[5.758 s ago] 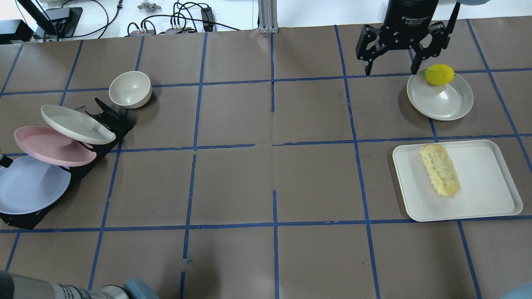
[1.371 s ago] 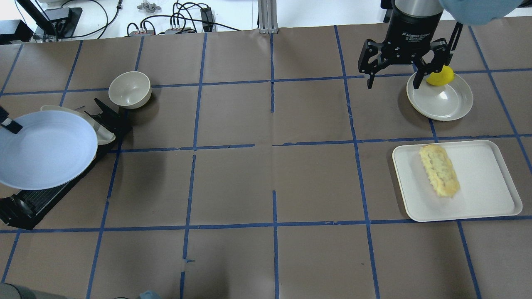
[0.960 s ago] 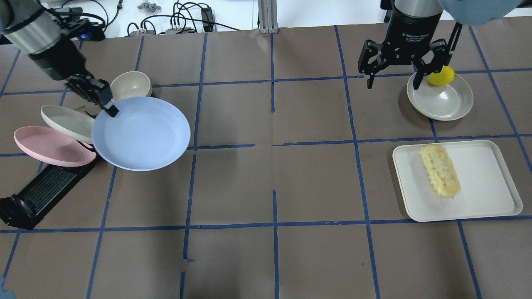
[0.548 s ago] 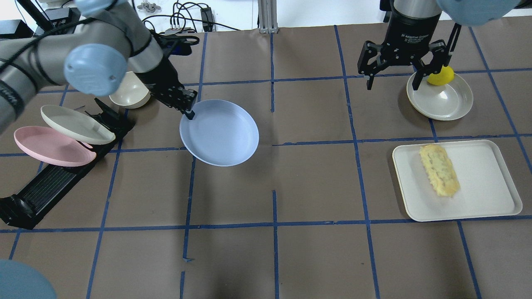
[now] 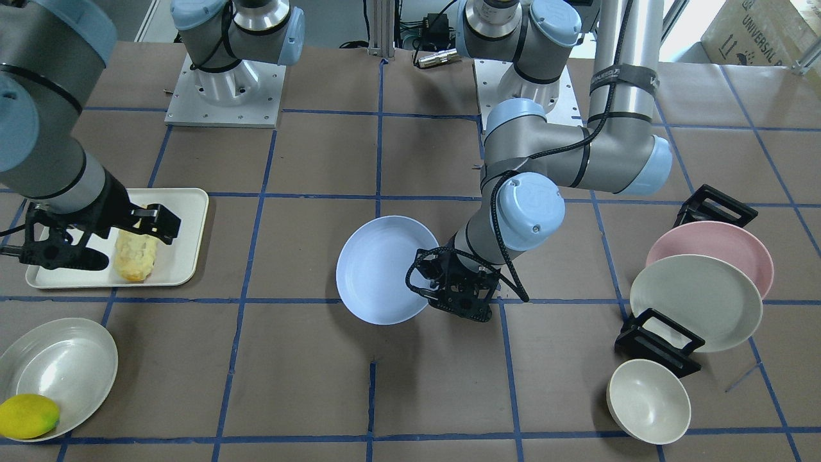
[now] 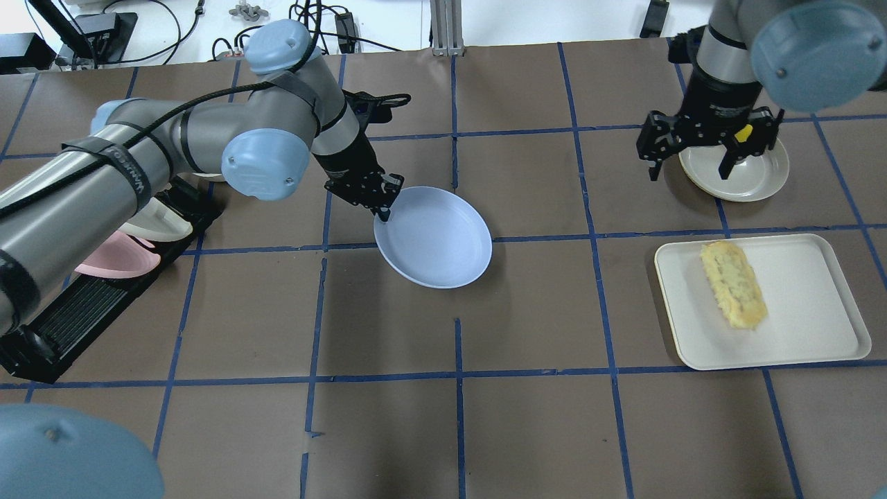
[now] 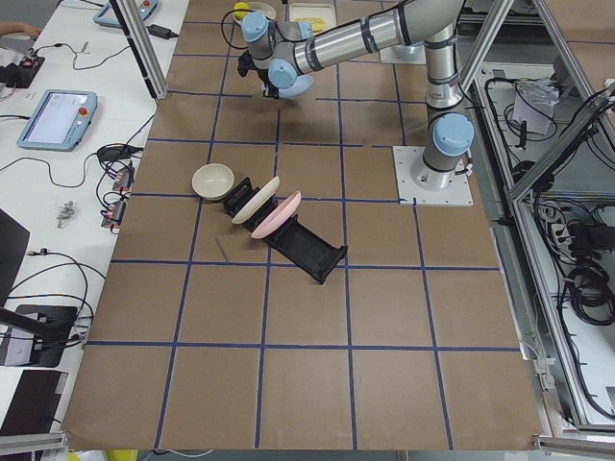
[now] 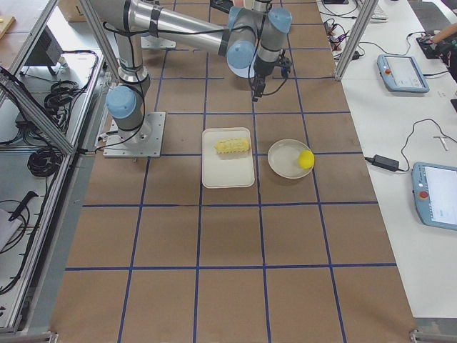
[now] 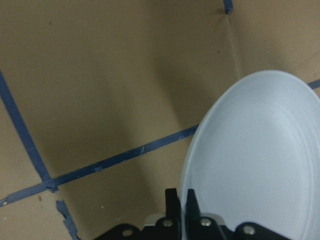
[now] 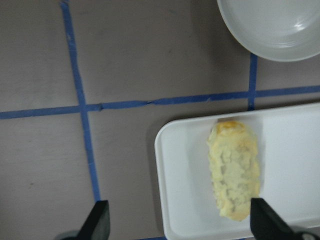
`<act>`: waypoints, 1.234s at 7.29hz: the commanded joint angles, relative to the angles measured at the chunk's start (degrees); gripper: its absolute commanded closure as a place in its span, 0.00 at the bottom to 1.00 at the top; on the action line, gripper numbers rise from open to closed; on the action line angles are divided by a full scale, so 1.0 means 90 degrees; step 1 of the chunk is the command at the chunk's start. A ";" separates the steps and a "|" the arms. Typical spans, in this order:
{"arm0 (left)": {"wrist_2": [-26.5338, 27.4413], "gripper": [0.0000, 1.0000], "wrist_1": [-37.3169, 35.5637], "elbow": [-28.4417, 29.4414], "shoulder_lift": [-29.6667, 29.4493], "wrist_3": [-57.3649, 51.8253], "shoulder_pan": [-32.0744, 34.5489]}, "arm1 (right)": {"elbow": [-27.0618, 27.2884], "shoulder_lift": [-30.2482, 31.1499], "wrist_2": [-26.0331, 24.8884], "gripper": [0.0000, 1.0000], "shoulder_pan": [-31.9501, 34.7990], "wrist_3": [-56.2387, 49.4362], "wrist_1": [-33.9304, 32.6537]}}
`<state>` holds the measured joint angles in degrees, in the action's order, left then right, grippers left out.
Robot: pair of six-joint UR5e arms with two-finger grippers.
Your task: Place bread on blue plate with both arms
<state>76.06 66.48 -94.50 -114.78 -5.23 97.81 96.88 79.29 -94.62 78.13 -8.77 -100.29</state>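
A: Starting nearest, item one?
B: Bread (image 6: 733, 293), lying on white tray (image 6: 818, 315) by the worktop's right edge.
A: Next?
B: Blue plate (image 6: 436, 239), mid-worktop, tilted, rim pinched by left gripper (image 6: 384, 211). Right gripper (image 6: 689, 170), jaws wide, empty, above the tray.

The desk (image 6: 527, 312) is covered in brown paper and divided into squares by blue tape lines (image 6: 457, 374). On the robot's right side, a white tray (image 6: 811, 305) is laid flat, and a cream dish (image 6: 755, 177) is set near it, farther from the robot. On the robot's left side, a black rack (image 6: 90, 312) is stood, with a cream bowl (image 5: 648, 401) placed just beside it. The blue plate (image 6: 436, 235) is seen tilted near the middle; whether the desk is touched cannot be told.
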 commanded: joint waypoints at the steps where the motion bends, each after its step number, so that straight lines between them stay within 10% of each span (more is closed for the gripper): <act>1: -0.0209 0.01 -0.0257 0.0032 -0.0177 0.0483 0.0050 | 0.1252 0.0136 0.0122 0.00 -0.0943 -0.1403 -0.1614; 4: 0.0538 0.00 0.0935 0.0401 0.0767 0.0357 -0.0174 | 0.2581 -0.0097 0.0395 0.00 -0.1218 -0.2741 -0.4218; 9: 0.1528 0.00 0.3165 0.1444 0.2010 0.0327 -0.0126 | 0.3433 -0.0128 0.0739 0.03 -0.1493 -0.2863 -0.4763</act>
<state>88.57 89.99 -84.75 -98.33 -2.28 96.60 125.63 77.97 -88.01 65.16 -34.23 -141.43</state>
